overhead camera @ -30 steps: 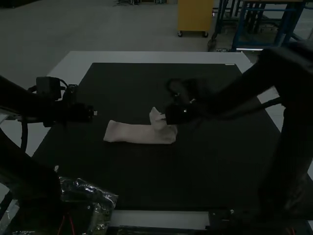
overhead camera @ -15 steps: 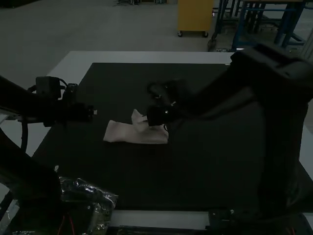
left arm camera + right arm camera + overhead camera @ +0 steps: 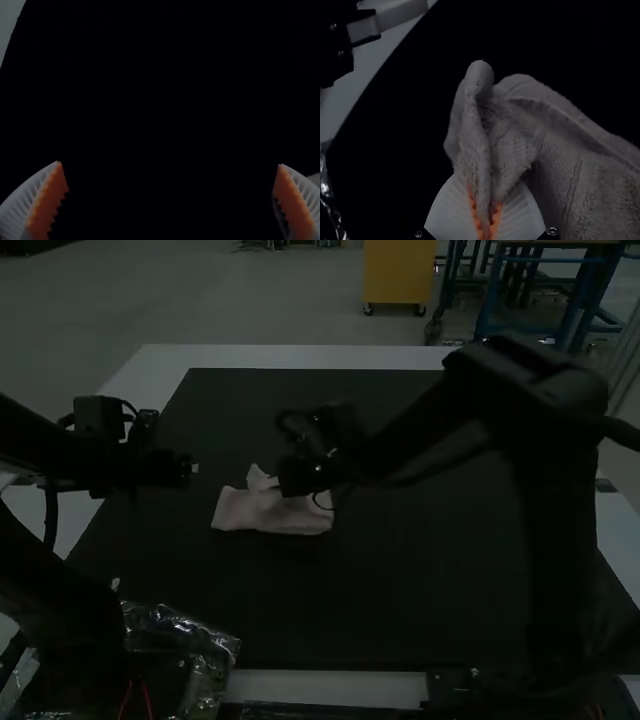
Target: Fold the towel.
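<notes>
Black jointed arms (image 3: 555, 500), dark cables (image 3: 49, 518), white ribbed fingers (image 3: 447, 212), toothed orange pads (image 3: 293, 207).

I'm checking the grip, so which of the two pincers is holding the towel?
The right arm's pincer, shut on a gathered, raised part of the towel; the left arm's pincer is open, away from the cloth.

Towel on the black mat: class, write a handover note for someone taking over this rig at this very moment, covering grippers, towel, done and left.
Left gripper: open, empty, beside the towel.
Right gripper: shut on a gathered part of the towel.
Towel: on the black mat, the held part raised, the rest lying down.
Done: one part is gripped and lifted.
Left: probably lay that part over the rest, release and flatten; the fold is not yet finished.
</notes>
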Available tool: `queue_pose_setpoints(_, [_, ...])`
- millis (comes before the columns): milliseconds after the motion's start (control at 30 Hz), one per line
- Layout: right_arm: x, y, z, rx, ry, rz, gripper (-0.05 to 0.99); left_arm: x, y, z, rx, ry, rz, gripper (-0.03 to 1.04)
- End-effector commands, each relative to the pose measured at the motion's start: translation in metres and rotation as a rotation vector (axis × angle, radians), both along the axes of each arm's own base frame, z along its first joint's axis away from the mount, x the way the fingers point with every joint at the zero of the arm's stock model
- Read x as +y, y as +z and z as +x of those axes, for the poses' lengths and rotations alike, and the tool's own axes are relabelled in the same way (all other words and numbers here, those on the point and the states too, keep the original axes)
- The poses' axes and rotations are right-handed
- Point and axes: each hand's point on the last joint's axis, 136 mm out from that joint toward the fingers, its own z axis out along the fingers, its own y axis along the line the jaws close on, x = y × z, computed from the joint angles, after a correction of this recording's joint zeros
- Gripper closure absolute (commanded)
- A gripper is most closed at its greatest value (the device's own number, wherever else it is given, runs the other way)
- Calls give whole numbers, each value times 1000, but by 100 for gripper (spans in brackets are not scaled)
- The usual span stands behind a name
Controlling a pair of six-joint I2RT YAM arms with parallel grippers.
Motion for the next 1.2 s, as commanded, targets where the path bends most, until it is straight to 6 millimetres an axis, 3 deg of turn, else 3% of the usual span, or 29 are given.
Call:
queue_pose_setpoints(0, [16,15,-3,-15,26,41,96,4,-1,0,0,5,14,4])
queue_pose_setpoints(300, [33,3,-9,4,50,36,95,5,0,1,-6,5,18,4])
queue_pose_setpoints(400, [36,-2,-8,33,40,35,73,5,-1,1,-5,5,20,4])
queue_pose_setpoints(567, [44,2,-11,34,55,60,50,5,2,1,-20,7,21,4])
queue_pose_setpoints(800, [50,30,-18,117,83,145,36,10,6,4,-51,30,38,4])
queue_pose_setpoints(1067, [52,56,-23,173,103,201,36,16,12,8,-75,63,50,4])
queue_pose_setpoints(1167, [49,77,-19,147,116,237,36,15,11,7,-72,61,49,4])
